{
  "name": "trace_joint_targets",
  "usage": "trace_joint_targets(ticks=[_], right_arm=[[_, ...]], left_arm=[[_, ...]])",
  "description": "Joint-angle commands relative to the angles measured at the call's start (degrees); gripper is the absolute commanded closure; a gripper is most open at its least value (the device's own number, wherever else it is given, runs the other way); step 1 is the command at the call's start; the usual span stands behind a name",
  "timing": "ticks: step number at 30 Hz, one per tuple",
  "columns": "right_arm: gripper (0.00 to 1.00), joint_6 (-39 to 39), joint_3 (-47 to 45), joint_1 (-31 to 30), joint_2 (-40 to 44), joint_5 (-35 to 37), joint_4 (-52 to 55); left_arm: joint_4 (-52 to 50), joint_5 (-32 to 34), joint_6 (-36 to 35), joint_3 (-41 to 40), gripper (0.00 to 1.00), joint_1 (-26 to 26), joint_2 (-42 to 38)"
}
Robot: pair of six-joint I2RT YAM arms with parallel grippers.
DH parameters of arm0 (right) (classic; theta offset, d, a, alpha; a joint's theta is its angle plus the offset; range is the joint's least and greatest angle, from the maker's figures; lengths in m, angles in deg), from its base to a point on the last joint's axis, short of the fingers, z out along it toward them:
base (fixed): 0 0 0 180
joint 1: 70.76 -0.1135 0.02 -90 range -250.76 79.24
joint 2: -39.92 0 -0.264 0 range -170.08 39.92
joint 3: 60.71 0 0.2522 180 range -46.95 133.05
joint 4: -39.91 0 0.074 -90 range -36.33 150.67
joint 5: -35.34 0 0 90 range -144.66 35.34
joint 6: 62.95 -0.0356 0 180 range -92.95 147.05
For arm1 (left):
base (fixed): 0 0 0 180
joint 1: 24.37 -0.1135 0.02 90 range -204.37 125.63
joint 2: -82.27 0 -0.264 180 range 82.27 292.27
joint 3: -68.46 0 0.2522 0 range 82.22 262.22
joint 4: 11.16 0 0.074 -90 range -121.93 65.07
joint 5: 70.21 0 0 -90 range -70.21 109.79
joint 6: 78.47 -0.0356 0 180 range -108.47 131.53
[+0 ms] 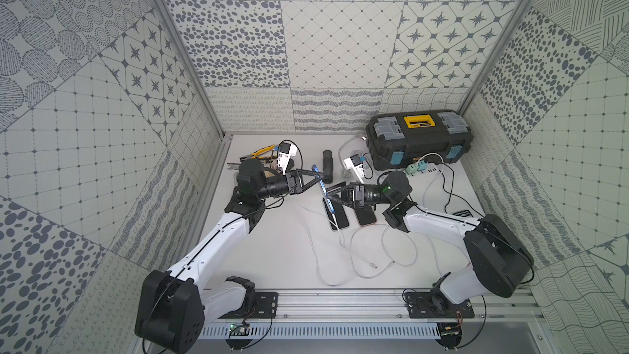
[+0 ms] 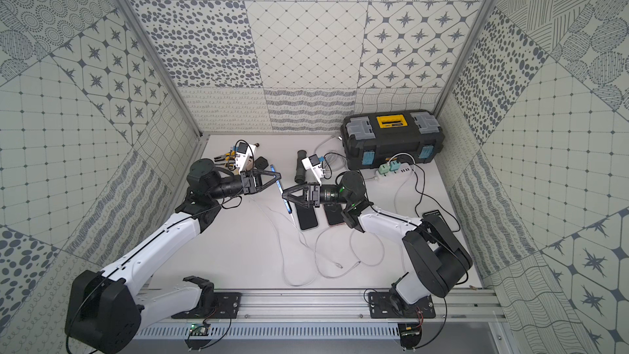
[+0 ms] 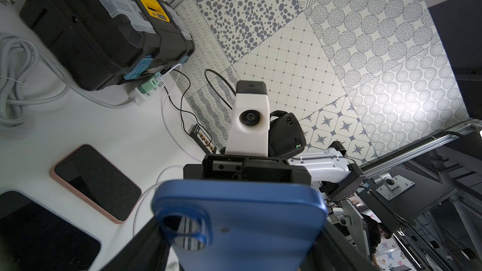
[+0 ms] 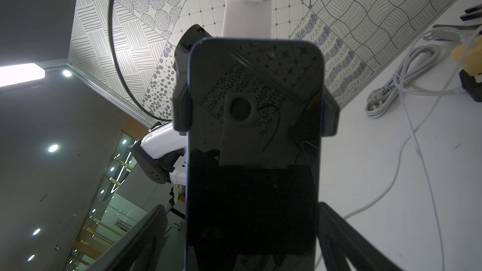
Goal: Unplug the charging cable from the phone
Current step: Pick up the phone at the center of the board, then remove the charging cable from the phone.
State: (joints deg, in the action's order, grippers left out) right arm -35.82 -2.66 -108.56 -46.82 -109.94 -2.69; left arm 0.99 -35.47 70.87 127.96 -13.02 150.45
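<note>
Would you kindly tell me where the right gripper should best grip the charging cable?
Probably the white plug at the lower end of the blue phone. The left gripper clamps the tilted phone's upper end, so the open right gripper could come lower from its own side, jaws across the plug, and pull along the phone's length.

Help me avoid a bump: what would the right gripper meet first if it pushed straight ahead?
The right gripper would likely meet the blue phone first: its screen sits straight ahead, between the open jaws, and the left gripper clamps it. Remaining gap is unclear.
</note>
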Motion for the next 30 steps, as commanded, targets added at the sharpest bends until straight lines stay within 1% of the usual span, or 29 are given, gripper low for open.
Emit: trace_joint_targets(ticks=[1,5,10,20,24,30], right_arm=[[0.11,1.4,-1.7,-0.2,1.8,-1.6,-2.3],[0.16,1.6,-3.2,-0.2,2.7,-2.3,-3.2],[0.22,1.4,-4.9,-0.3,3.8,-3.1,-4.7],[0.23,1.8,-8.6,-0.4,6.3,-4.3,-5.3],[0.24,5.1,-9.8,-0.9,8.0,-4.5,-0.2],[0.27,16.8,-9.4,-3.0,11.6,-2.8,17.0]], left_arm=[[0.9,-0.5,-4.6,2.0,0.97,-0.7,-1.6],[-2.6,0.4,-7.7,2.6,0.98,-0.6,-3.1],[-4.8,0.8,-9.3,3.2,0.98,-0.6,-3.2],[-7.5,1.8,-11.6,4.2,1.0,-1.0,-2.8],[-7.6,1.9,-11.6,4.5,1.0,-1.3,-2.8],[-7.7,1.9,-11.4,4.9,1.0,-1.7,-2.8]])
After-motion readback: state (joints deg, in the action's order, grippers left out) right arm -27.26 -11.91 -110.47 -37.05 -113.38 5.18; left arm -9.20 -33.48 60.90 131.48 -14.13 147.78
